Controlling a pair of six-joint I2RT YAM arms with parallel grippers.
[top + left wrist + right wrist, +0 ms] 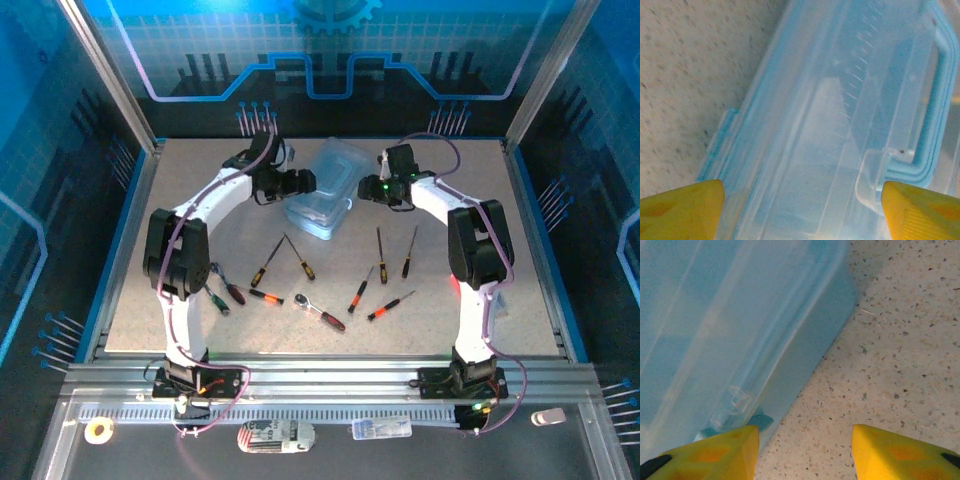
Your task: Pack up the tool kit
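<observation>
Speckled table [520, 300]: I see pale-blue box [325, 190], lid down, at far centre; screwdrivers [381, 255], ratchet wrench [318, 309] lie outside, nearer bases. Left gripper [802, 183] wide over box; right gripper [805, 427] parted at box edge.

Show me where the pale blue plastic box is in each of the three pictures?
Top external: the box lies at the far centre of the table, slanted.
Left wrist: the box covers the middle and right, its handle at the right edge.
Right wrist: the box takes the upper left.
Shared landmark: the speckled table top beside the box.
</observation>
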